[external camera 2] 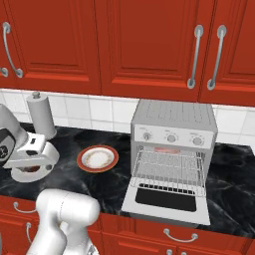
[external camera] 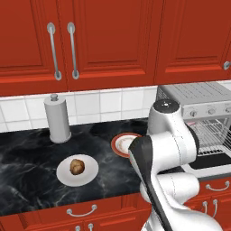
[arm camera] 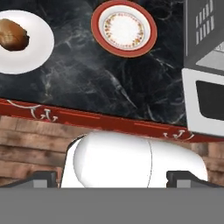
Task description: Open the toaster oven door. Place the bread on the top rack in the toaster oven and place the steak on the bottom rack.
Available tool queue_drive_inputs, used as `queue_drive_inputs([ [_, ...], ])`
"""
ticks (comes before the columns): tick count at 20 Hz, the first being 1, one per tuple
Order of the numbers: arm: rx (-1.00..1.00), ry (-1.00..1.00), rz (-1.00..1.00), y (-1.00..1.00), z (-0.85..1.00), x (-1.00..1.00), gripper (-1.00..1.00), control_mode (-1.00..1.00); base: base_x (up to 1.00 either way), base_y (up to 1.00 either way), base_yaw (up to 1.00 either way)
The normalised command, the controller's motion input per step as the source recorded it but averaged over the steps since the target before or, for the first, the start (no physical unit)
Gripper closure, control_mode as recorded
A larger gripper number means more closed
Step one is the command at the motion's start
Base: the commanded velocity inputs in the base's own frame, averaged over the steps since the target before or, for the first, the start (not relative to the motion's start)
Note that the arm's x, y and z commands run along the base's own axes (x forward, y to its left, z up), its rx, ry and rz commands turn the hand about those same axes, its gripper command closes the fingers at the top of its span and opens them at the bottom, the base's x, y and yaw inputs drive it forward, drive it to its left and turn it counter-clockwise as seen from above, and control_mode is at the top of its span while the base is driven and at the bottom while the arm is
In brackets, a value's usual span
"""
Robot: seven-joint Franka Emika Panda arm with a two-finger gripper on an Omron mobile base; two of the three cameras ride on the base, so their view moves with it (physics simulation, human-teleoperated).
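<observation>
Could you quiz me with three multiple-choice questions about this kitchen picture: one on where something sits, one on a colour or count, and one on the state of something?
1. Where is the bread?
A. on a white plate on the counter
B. on the oven's top rack
C. on the red-rimmed plate

2. What colour are the cabinets?
A. white
B. red
C. grey

3. How is the toaster oven door?
A. shut
B. dropped open
C. taken off

Answers: 1 A, the roll lies on the white plate left of the red-rimmed plate. 2 B, the doors above and the drawers below are red. 3 B, the flap lies flat in front of the toaster oven, showing its wire racks.
</observation>
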Motion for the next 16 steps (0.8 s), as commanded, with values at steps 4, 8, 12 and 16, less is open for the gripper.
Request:
queue_drive_inputs([
  [4, 0.04, 0.0, 0.03, 0.77, 0.0, 0.11, -1.0, -1.0, 0.0, 0.0, 0.0],
  [8, 0.06, 0.0, 0.0, 0.78, 0.0, 0.18, -1.0, -1.0, 0.0, 0.0, 0.0],
  [12, 0.12, 0.0, 0.0, 0.67, -0.01, 0.15, -1.0, -1.0, 0.0, 0.0, 0.0],
  [16, 0.15, -0.02, 0.0, 0.49, -0.12, 0.17, -1.0, -1.0, 0.0, 0.0, 0.0],
])
